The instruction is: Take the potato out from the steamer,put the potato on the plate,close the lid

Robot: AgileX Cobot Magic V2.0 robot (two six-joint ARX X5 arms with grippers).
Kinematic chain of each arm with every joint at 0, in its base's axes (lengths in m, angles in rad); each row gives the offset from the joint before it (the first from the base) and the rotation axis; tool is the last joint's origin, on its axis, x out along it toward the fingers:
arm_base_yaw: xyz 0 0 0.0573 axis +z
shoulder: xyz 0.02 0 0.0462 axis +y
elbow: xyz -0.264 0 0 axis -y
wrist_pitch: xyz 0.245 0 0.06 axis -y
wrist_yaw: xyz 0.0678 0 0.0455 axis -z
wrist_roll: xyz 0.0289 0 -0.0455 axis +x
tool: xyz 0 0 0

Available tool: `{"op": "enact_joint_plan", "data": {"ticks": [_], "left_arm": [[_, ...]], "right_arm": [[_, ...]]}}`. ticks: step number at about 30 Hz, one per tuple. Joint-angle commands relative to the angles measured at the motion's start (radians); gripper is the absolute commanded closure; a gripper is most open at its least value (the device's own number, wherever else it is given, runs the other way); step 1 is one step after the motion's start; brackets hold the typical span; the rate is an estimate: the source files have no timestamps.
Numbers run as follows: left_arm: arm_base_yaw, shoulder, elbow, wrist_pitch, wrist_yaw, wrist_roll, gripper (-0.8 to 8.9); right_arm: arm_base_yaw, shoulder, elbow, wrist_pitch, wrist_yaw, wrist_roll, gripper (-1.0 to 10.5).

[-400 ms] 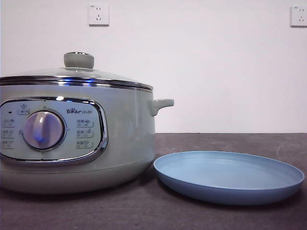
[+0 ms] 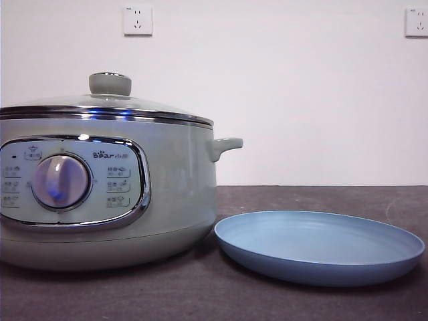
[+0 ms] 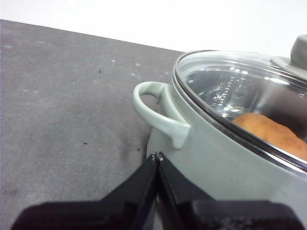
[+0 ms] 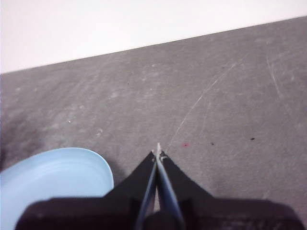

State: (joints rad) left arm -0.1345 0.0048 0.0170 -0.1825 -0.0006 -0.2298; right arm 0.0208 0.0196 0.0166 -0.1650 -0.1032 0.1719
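Observation:
The sage-green steamer stands at the left of the front view with its glass lid on. The light blue plate lies empty on the table to its right. In the left wrist view the orange-brown potato shows through the lid inside the steamer. My left gripper is shut and empty, close beside the steamer's side handle. My right gripper is shut and empty above the table beside the plate. Neither arm shows in the front view.
The dark grey table runs to a white wall with two sockets. The steamer's other stubby handle sticks out towards the plate.

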Motion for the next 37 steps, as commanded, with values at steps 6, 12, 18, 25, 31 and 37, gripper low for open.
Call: {"op": "enact_joint_plan", "data": {"ticks": [6, 12, 18, 25, 31, 37], "left_arm": [[0.003, -0.002, -0.006, 0.1, 0.068, -0.052, 8.21], [0.002, -0.002, 0.076, 0.014, 0.117, -0.156, 8.2], [-0.011, 0.01, 0.201, -0.08, 0.11, -0.165, 8.2], [-0.011, 0.081, 0.349, -0.082, 0.143, -0.163, 8.2], [-0.012, 0.221, 0.513, -0.101, 0.203, -0.121, 8.2], [-0.032, 0.373, 0.697, -0.155, 0.22, -0.003, 8.21]], "right_arm": [[0.0, 0.0, 0.003, 0.016, -0.042, 0.213, 9.6], [0.001, 0.01, 0.098, 0.014, -0.109, 0.239, 9.6], [0.001, 0.079, 0.251, 0.027, -0.106, 0.243, 9.6], [0.001, 0.259, 0.515, 0.026, -0.109, 0.121, 9.6], [0.044, 0.432, 0.75, -0.01, -0.162, -0.04, 9.6], [0.101, 0.589, 0.958, -0.128, -0.213, -0.087, 9.6]]}}
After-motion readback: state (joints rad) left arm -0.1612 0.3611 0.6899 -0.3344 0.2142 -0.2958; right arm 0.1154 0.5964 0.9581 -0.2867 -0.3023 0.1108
